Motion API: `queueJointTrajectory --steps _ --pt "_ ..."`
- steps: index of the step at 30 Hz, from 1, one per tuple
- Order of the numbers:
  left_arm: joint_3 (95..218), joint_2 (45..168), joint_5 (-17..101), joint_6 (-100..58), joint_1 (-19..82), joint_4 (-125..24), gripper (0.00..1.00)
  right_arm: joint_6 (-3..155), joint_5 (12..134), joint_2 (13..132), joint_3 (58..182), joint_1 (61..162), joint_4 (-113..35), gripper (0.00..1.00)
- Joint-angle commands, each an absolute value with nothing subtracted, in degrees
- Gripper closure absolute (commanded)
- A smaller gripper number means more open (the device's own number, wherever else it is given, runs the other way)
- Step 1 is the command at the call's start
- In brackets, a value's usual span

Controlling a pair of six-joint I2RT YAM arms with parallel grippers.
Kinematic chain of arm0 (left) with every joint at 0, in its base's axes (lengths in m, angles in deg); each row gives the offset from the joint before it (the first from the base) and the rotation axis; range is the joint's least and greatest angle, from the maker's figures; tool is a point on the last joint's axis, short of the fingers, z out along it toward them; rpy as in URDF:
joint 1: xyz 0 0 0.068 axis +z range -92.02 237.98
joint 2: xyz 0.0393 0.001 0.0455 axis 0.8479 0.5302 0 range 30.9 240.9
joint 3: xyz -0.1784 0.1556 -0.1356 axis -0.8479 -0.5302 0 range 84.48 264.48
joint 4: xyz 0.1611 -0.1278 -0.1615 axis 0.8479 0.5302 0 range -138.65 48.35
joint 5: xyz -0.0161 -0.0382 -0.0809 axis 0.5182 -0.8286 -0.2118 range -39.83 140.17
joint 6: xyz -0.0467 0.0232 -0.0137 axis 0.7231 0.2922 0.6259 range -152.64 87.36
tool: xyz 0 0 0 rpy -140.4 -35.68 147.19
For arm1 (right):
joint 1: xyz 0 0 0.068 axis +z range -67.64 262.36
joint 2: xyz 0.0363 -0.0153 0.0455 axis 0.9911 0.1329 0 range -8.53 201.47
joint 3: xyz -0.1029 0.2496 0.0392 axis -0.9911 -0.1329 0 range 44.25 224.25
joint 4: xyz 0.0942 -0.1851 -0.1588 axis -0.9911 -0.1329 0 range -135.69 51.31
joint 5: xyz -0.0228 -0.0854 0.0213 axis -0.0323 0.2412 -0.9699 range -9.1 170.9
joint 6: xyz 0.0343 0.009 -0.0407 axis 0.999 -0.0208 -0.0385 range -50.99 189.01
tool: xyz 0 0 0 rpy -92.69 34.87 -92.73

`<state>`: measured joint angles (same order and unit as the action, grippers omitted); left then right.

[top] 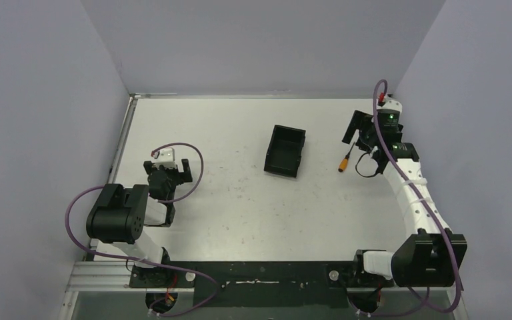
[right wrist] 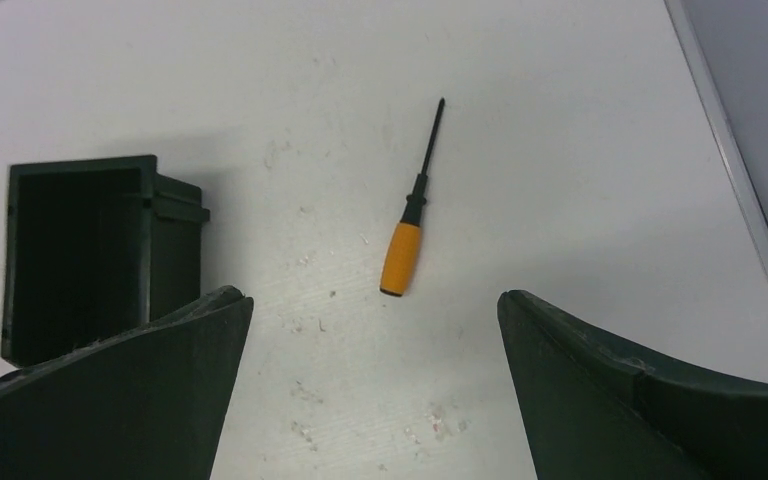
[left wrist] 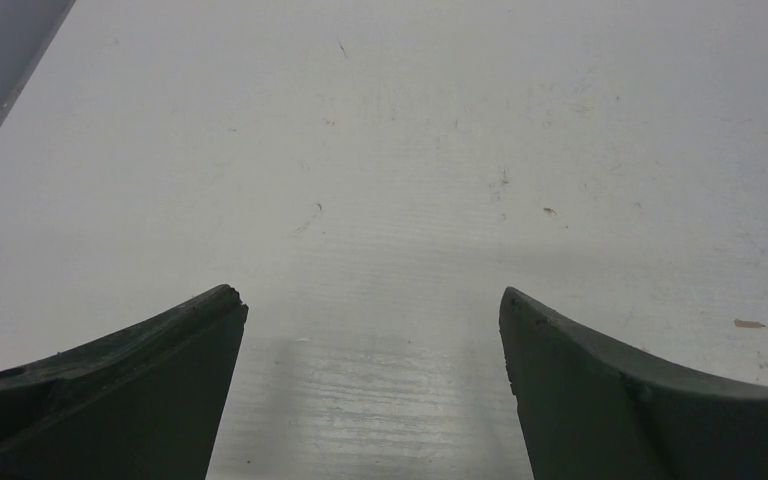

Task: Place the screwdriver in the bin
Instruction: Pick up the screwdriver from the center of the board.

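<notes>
Right hand (right wrist: 368,297), fully open and empty, hangs short of the screwdriver (right wrist: 401,258) near the bin (right wrist: 175,250); reaching step, next it must straddle the handle.

Bright, even light comes from above. A faint shadow lies on the table (left wrist: 390,420) between the slightly blurred fingers (left wrist: 140,390) of the left gripper (left wrist: 372,300).

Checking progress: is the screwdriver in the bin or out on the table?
Out. The screwdriver lies flat on the table, beside the bin and clear of its walls.
</notes>
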<state>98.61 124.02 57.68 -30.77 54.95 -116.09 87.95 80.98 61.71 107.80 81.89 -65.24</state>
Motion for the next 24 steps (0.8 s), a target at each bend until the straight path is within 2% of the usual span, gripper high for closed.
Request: queueJointTrajectory --steps 1,13,24 --pt "98.98 123.24 58.22 -30.88 54.73 -118.13 0.03 88.49 86.79 66.16 111.35 83.60 -73.04 0.00" --pt "98.98 123.21 58.19 -30.81 54.73 -118.07 0.03 87.68 87.42 83.56 117.06 83.26 -73.85 0.01" --pt "98.98 123.23 58.20 -30.88 54.73 -118.08 0.03 87.74 85.55 94.26 118.81 82.50 -71.37 0.10"
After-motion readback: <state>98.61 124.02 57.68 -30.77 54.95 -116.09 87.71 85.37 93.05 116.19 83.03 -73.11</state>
